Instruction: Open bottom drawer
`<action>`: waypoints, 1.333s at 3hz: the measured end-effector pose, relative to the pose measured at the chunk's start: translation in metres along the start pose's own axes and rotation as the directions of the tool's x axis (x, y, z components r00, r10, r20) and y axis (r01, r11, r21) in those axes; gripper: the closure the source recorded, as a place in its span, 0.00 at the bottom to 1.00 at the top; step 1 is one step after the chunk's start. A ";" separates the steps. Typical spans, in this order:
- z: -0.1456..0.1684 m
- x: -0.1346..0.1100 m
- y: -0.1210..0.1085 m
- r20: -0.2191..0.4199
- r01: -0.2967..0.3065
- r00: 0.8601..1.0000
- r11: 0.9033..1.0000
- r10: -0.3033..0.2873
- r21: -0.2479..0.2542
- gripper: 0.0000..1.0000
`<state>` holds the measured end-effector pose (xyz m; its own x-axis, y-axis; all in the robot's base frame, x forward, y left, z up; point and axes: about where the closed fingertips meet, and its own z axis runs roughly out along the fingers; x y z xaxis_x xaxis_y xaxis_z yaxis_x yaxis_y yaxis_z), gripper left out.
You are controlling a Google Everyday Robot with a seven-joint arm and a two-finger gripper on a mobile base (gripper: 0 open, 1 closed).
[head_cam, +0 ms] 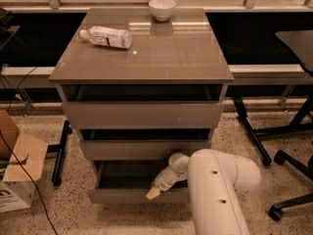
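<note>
- Bottom drawer (122, 196) sits lowest in the cabinet (142, 62), under the middle drawer (142, 150). It stands partly out, with its dark inside showing behind the front.
- My gripper (155, 191) is down at the top edge of that front, a little right of its middle. I cannot tell whether it is apart or together.
- The front is flat and has no handle, so I judge the top lip to be the only hold: hook behind it and draw straight toward me.
- I expect a stiff board that will not flex. The inside is too dark for me to judge the load.
- The smooth face looks slippery, and my off-centre hold may skew the drawer and make it bind, so a level, even pull suits.
- A bottle (107, 36) lies on its side on top, near a bowl (162, 8); a jerk might set the bottle rolling.
</note>
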<state>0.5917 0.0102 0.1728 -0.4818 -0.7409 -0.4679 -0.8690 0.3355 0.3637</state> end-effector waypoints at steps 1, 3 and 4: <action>0.004 0.022 0.022 -0.029 -0.039 0.999 0.999 0.038 -0.025 0.22; 0.002 0.034 0.036 -0.051 -0.069 0.996 0.997 0.067 -0.037 0.00; -0.013 0.067 0.071 -0.091 -0.184 0.979 0.983 0.181 -0.023 0.00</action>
<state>0.4995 -0.0237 0.1779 -0.6187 -0.7180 -0.3189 -0.7629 0.4522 0.4620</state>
